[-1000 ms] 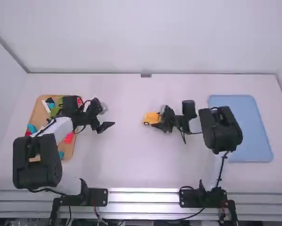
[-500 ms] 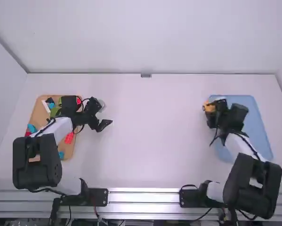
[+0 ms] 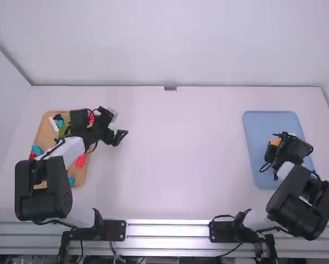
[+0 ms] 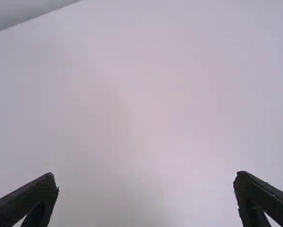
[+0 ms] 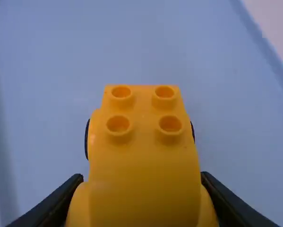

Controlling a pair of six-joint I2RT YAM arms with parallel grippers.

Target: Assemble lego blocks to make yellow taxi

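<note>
Your yellow taxi [image 5: 143, 165] is over the blue tray [image 3: 263, 124], pinched between the two fingers of your right gripper [image 3: 273, 142]. Near the brown tray [image 3: 45, 130], your left gripper [image 3: 119, 124] has its fingers spread wide apart.

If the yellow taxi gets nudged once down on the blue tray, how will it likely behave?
The yellow taxi may roll, given the black wheels at its sides. Its smooth, molded-looking body is probably stiff, unlikely to flex where the right pincer grips it.
</note>
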